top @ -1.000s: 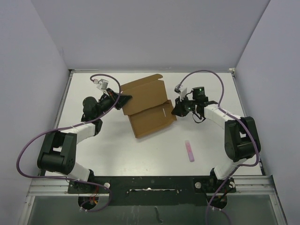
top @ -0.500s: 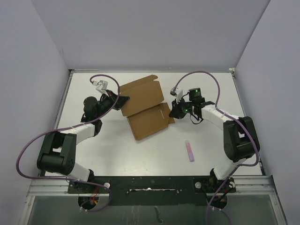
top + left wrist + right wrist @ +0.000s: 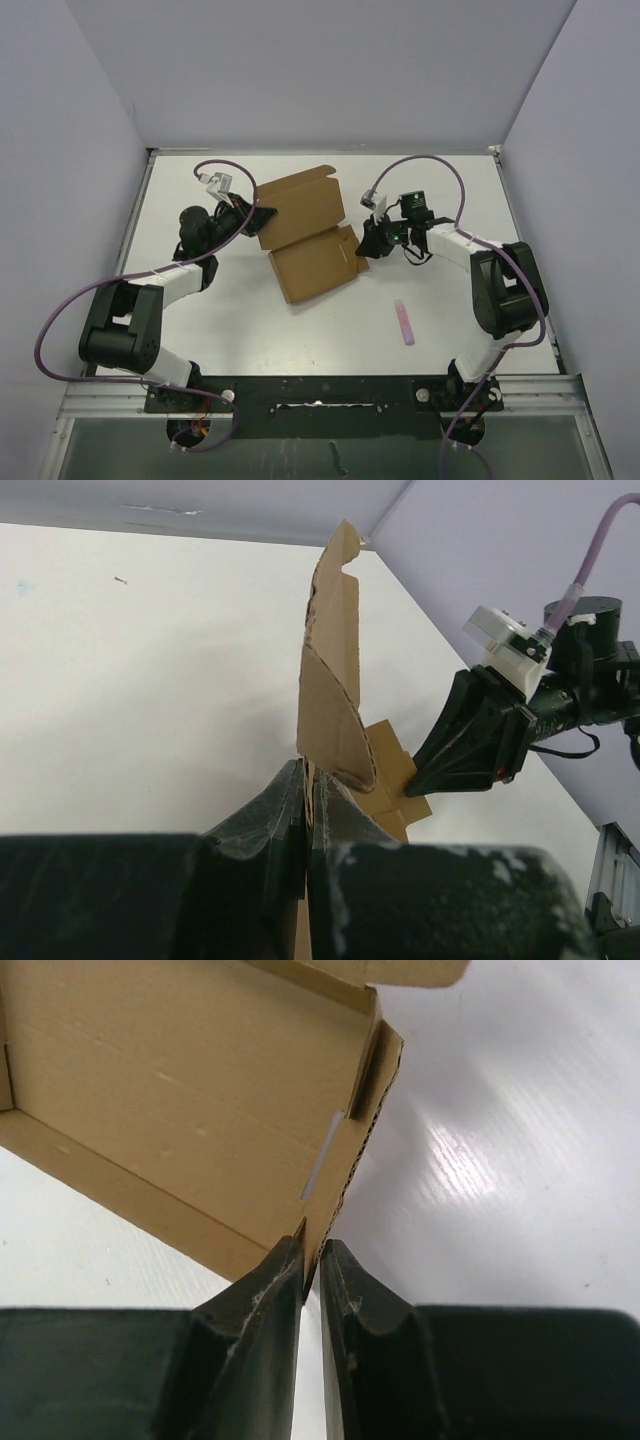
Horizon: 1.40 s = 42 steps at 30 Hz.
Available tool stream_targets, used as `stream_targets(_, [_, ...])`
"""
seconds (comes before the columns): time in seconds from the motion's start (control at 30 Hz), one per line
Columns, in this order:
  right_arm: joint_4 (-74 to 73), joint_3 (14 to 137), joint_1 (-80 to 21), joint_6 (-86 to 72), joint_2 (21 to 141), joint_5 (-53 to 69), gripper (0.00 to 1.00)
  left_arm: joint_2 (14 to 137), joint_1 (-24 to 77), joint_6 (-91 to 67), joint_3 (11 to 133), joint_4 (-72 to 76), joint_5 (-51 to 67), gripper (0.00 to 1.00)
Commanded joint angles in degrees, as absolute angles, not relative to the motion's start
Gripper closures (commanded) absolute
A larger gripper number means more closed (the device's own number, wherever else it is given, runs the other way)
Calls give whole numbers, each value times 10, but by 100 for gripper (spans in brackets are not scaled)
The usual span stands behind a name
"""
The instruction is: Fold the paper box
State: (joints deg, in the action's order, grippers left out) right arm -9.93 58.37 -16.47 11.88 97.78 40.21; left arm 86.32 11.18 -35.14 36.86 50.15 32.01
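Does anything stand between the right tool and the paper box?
Nothing visible does. The right tool has the edge of the paper box between its fingers; the pink stick lies apart, nearer the bases.

Small pink stick [image 3: 404, 322] lying on white table [image 3: 290, 335], pale grey walls [image 3: 320, 70].
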Motion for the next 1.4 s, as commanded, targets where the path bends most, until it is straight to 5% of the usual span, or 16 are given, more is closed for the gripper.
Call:
stream_targets(0.0, [-70,601,-123,74,1014,527,84,849,116,-320,380,508,321,100])
stream_targets(0.53, [-3,597,-79,-19,1047,656,45,853,123,-317,385,502,328,100])
stream_targets(0.83, [-26,619,-47,-16,1056,638,42,857,128,-317,388,506,342,100])
stream_targets(0.93, [-28,619,-28,-21,1050,599,51,858,130,-317,390,508,348,100])
stream_targets(1.03, [-37,620,-18,-25,1049,540,85,860,134,-318,392,511,356,100])
stream_targets(1.1, [-49,627,-18,-18,1059,513,98,862,136,-321,393,514,360,100])
stream_targets(1.37, [-83,651,-48,7,1101,498,100,865,142,-323,394,522,367,100])
